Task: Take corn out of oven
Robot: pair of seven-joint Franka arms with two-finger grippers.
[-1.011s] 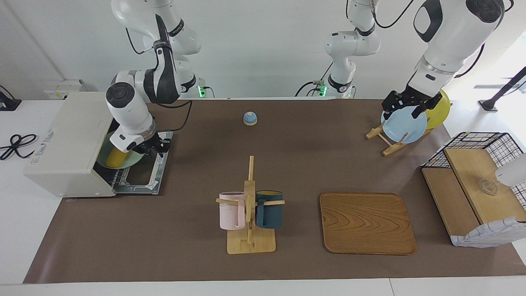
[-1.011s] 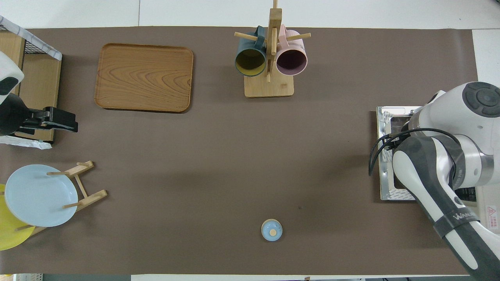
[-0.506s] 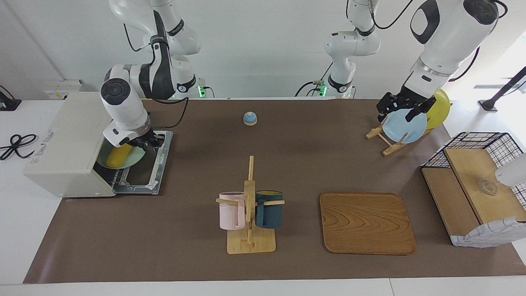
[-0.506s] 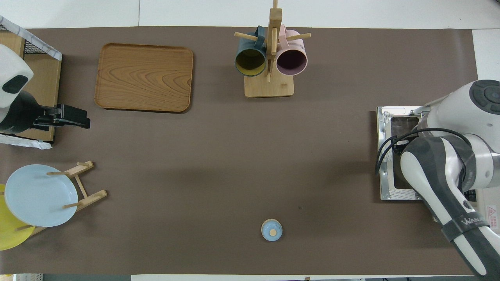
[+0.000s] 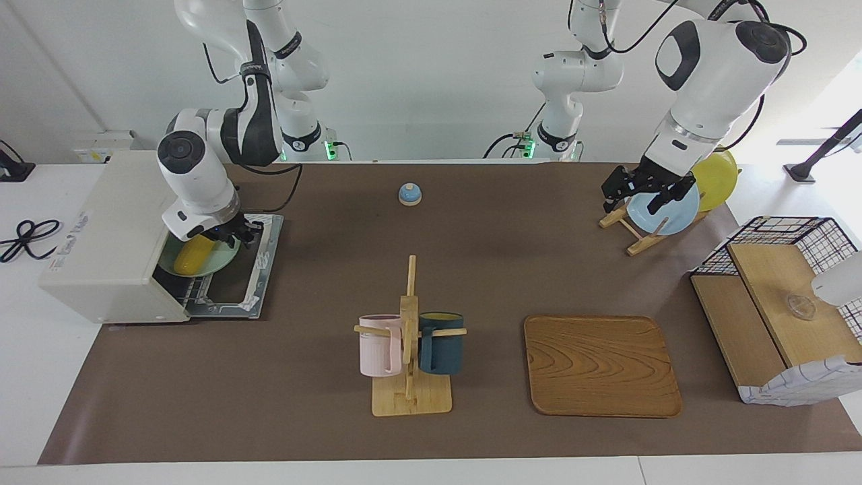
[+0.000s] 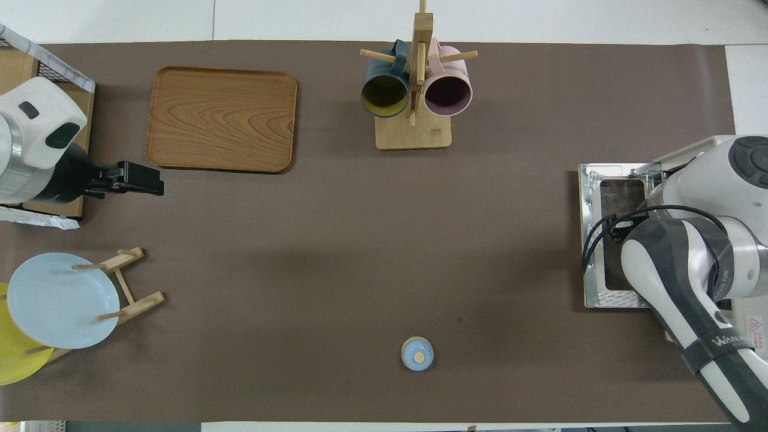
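Right pincer (image 5: 232, 236) at oven (image 5: 114, 236) mouth, at tabletop's right-arm end; sits just over near end of corn (image 5: 194, 254). Finger spread: part open.

Corn lies on green plate (image 5: 219, 259) on oven's rack, half inside oven, above dropped door (image 5: 236, 286). Not gripped, by the look of it.

Risk: pincer closes on tapered plastic cob off-centre, so cob slips, rolls off plate. Plate could drag out too.

Left pincer (image 5: 640, 188) waits in air between dish rack and wooden tray at left-arm end; fingers look spread, empty.
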